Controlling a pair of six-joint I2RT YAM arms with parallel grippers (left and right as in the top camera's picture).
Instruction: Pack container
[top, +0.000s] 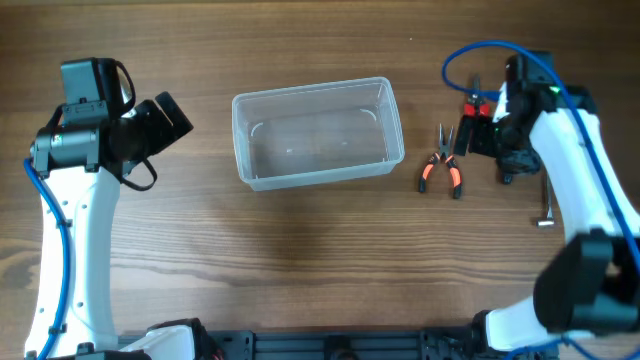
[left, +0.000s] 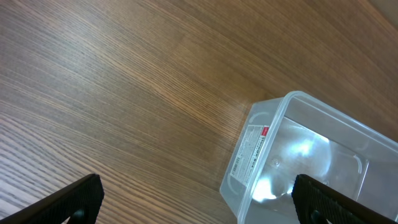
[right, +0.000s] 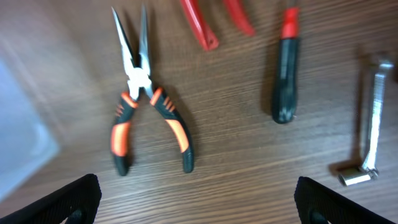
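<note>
Overhead view puts the container (top: 312, 88) near the middle of the worktop (top: 300, 260), upright, mouth up, and empty as far as I can see. I judge it light and thin-walled: clear plastic that will flex if squeezed and slide on the wood if nudged. I would take it by the thicker rim on a short wall, one finger inside and one outside, rather than by the slick sides. The left pincer (left: 196, 193) is spread wide and grasps nothing. It hangs off the container's left end, apart from it, with a labelled corner showing in its wrist view. The right pincer (right: 198, 193) is likewise released and empty, above the tools lying to the container's right. Needle-nose pliers (right: 142, 81) with orange-and-black handles lie nearest the container. Beyond them are a red-handled tool (right: 205, 25) only partly in view, a black screwdriver (right: 286, 68) with a red collar, and a bent metal wrench (right: 372, 118) farthest out. None is touched.
</note>
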